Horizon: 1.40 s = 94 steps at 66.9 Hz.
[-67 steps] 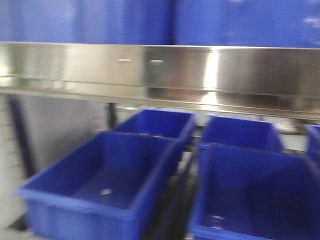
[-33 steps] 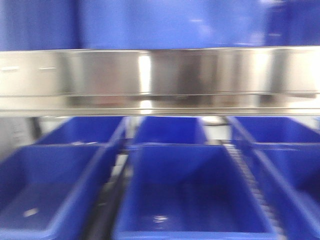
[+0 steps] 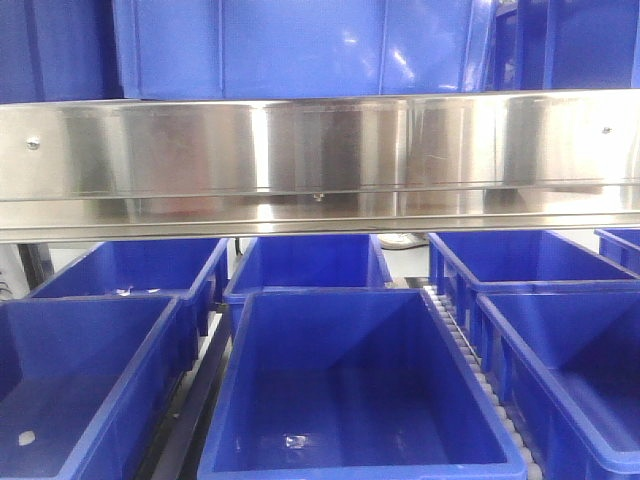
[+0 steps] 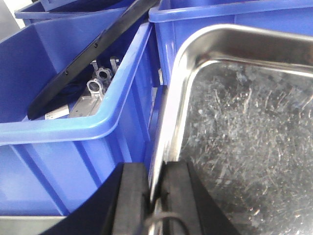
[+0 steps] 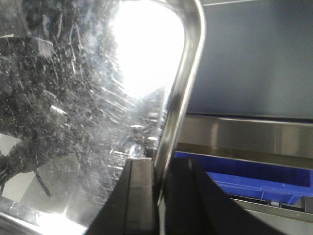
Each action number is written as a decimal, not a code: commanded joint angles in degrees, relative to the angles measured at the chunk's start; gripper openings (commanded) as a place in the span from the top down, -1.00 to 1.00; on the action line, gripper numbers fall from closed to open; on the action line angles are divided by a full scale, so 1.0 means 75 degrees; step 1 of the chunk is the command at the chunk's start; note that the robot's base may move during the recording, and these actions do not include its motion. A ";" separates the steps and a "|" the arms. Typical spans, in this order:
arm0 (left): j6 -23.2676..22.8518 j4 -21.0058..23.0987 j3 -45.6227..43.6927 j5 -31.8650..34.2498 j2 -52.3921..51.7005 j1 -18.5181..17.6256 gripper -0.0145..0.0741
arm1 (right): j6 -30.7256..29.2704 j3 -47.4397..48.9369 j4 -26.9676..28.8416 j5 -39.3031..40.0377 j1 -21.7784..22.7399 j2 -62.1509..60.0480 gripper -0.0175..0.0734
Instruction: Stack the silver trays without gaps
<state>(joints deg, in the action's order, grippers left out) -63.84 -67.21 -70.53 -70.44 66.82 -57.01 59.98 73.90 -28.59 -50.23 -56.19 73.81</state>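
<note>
Steel rims sit clamped in both jaws: left gripper (image 4: 155,188) on a silver tray (image 4: 244,127), right gripper (image 5: 159,183) likewise. No stack shows, so stacking looks not yet done.

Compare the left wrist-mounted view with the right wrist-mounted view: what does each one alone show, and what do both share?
Only the left wrist view: grey metal parts and a long black strip inside a blue plastic bin. Only the right wrist view: a horizontal brushed-steel shelf rail. Both: blue bins, and a gripper clamping the rim of a scratched shiny stainless-steel tray: the left gripper in one, the right gripper in the other.
</note>
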 commanded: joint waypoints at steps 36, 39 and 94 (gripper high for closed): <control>-0.0096 0.0136 -0.0041 0.0773 0.0063 -0.0116 0.71 | -0.0127 0.0099 0.0105 0.2523 -0.0143 -0.0032 0.67; -0.0096 0.0136 -0.0041 0.0773 0.0063 -0.0116 0.71 | -0.0127 0.0099 0.0105 0.2523 -0.0143 -0.0032 0.67; 0.2288 0.4838 -0.2341 0.2262 0.2231 0.1310 0.71 | -0.1511 0.0977 0.0270 0.0210 0.2479 0.0246 0.64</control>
<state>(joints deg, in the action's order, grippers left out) -52.15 -40.21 -84.63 -62.45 80.65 -49.77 51.92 78.32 -28.49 -55.20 -39.43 74.61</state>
